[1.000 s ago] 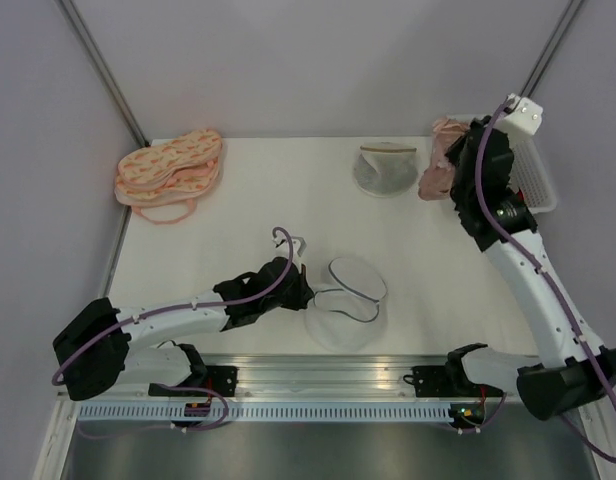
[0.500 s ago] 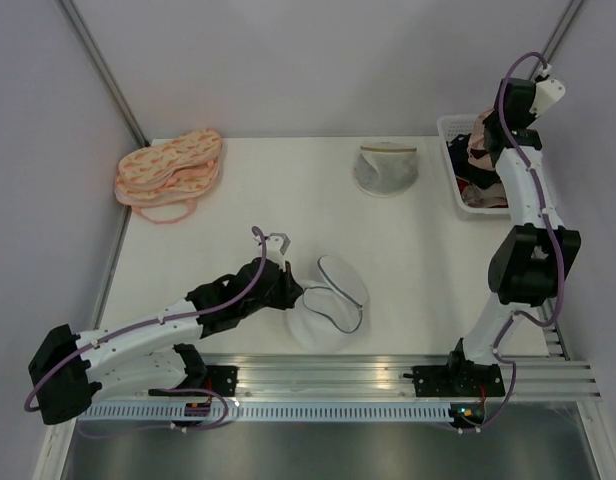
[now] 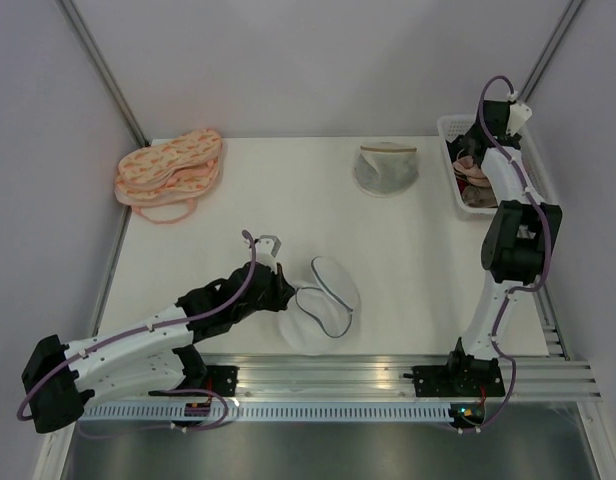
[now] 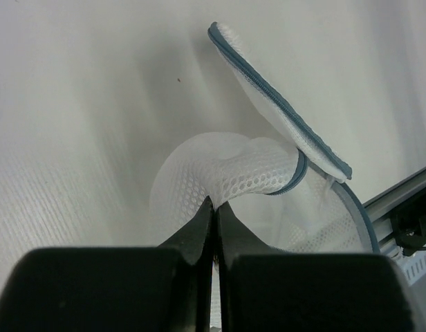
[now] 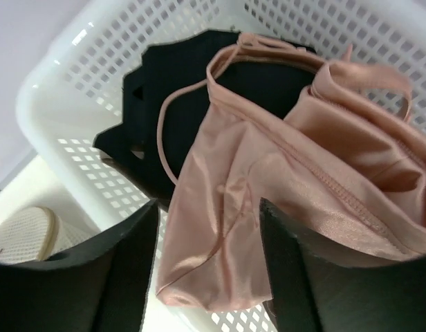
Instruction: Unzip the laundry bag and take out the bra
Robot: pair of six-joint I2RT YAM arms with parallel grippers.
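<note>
The white desk carries everything, with a perforated white basket at its far right corner.

The laundry bag lies near the front edge in the middle. It is unzipped, its flap is folded up, and no garment shows through the mesh. It looks almost weightless. The mesh is limp and crumples readily, and only the thin dark hoop gives it shape. A pinch of bunched mesh holds it well enough, and the hoop rim would be the firmer place.

The bra is out of the bag and lies in the basket, draped over a black garment. Its pink fabric is satiny, soft and light, so it will sag and fold from any hold, and it is probably a little slippery. A gathered fold of the cup or the stitched band should grip better than a thin strap, which could catch in the basket holes.

The left pincer is clamped tight on a tuck of the bag's mesh. The right pincer hangs above the bra with its fingers apart and nothing between them.

The bag's blue-grey zip runs along the raised flap edge.
</note>
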